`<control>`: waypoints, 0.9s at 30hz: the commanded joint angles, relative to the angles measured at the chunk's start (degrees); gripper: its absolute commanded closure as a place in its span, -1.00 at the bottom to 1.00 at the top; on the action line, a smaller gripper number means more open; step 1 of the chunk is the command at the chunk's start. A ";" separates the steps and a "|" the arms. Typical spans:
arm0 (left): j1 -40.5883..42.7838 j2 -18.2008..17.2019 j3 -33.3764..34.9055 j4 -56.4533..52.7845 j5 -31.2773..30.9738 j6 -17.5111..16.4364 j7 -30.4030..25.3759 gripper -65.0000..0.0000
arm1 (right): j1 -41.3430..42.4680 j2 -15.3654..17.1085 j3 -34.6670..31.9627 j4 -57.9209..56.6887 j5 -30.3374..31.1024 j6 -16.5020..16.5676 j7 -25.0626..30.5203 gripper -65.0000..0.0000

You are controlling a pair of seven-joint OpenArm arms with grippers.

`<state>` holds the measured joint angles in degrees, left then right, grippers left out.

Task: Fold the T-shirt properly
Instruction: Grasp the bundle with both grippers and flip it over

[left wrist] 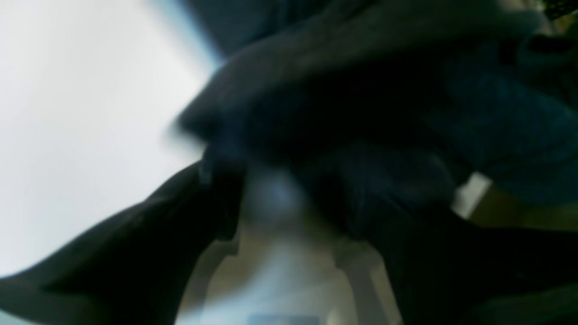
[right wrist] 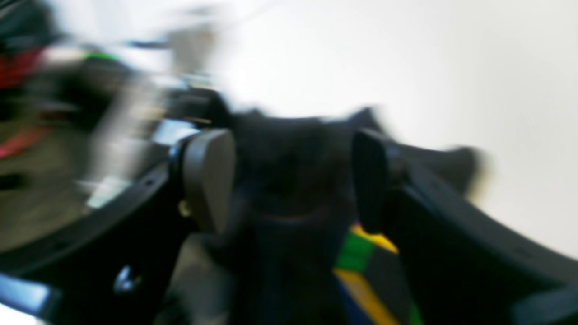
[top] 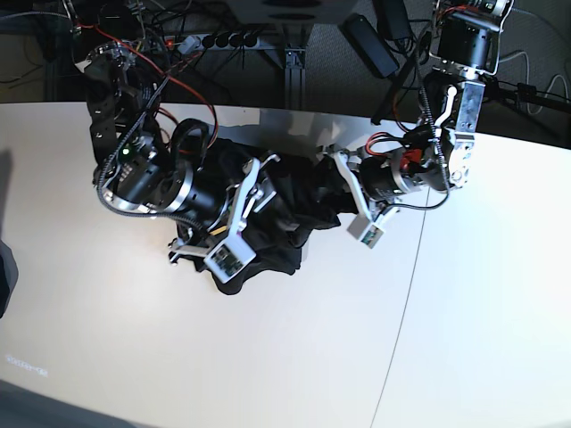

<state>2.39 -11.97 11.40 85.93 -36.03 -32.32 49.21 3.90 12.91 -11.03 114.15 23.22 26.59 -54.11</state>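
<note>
The dark T-shirt (top: pixel 287 225) lies crumpled in a heap at the middle of the white table (top: pixel 294 357), between both arms. My right gripper (top: pixel 263 183) is pushed into its left side. In the right wrist view, dark cloth with a green and yellow print (right wrist: pixel 361 259) fills the gap between the pads (right wrist: pixel 208 176) of the right gripper (right wrist: pixel 289 180). My left gripper (top: pixel 330 171) is at the heap's right side. In the blurred left wrist view, T-shirt cloth (left wrist: pixel 343 104) drapes over the tips of the left gripper (left wrist: pixel 298 180). I cannot tell its grip.
Cables, a power strip and arm mounts (top: pixel 285 45) crowd the table's far edge. A dark object (top: pixel 5 272) pokes in at the left edge. A seam (top: pixel 406 303) runs down the table right of the heap.
</note>
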 commanded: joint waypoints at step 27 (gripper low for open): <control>2.34 -2.01 12.90 16.72 4.00 1.27 -1.22 0.47 | 22.40 0.24 13.53 -39.30 -8.66 3.69 14.23 1.00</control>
<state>5.65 -13.98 24.43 101.62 -31.40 -30.61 49.28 24.49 12.67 2.24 73.84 14.20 26.59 -41.17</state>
